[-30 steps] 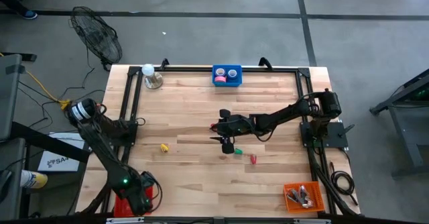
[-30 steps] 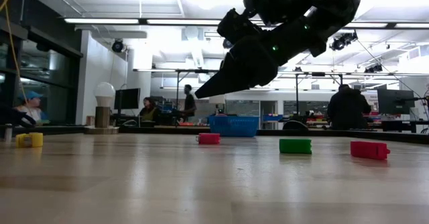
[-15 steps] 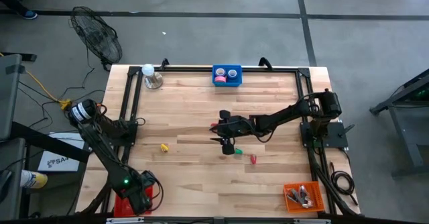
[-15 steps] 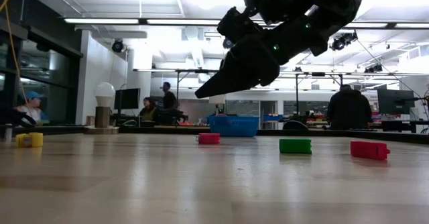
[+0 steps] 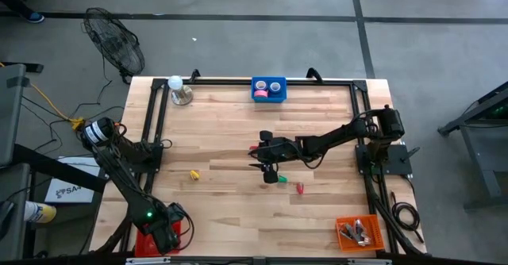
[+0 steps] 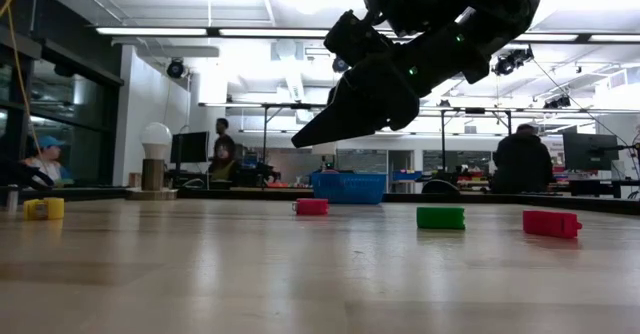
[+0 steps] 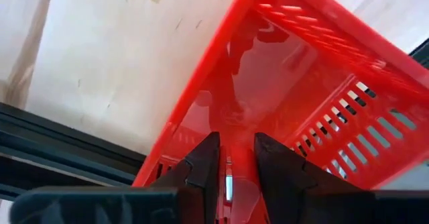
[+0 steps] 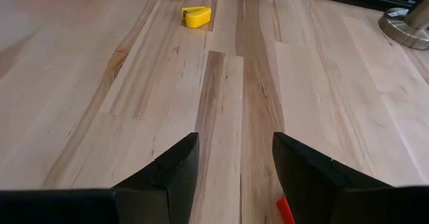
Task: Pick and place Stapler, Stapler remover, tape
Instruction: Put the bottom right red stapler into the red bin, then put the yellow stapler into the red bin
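Two ring-shaped tape rolls [image 5: 268,88] in blue bin [image 5: 255,82].

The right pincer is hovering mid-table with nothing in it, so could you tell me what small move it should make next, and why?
Probably lower the right pincer toward the red piece near its tips. Its fingers stand open and empty above bare wood, and that piece lies closest in the high view.

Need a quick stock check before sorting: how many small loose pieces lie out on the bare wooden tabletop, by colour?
Small red block-shaped pieces: 2
Small green block-shaped piece: 1
Small yellow wedge-shaped piece: 1
Total: 4
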Robot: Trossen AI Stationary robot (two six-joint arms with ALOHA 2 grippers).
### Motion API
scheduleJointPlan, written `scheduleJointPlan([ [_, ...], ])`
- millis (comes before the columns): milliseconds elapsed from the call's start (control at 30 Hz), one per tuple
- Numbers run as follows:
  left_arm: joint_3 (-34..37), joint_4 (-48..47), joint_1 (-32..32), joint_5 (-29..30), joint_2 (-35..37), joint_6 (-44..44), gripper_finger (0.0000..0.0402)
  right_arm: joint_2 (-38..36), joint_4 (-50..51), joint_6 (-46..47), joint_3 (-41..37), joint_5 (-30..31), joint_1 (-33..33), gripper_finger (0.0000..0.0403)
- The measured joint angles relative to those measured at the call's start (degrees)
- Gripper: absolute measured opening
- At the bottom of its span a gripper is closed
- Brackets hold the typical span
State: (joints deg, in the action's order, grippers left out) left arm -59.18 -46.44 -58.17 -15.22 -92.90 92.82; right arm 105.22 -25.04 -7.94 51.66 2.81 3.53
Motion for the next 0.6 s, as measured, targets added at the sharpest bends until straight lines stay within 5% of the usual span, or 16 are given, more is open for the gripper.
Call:
scheduleJointPlan([
  [200,0.0,0.0,0.0,-0.9,0.0,0.1,0.0096,0.0,0.4,0.0,0.0,0.0,0.0,0.0181],
  [600,0.0,0.8,0.0,-2.0,0.0,1.5,0.0208,0.0,0.9,0.0,0.0,0.0,0.0,0.0181],
])
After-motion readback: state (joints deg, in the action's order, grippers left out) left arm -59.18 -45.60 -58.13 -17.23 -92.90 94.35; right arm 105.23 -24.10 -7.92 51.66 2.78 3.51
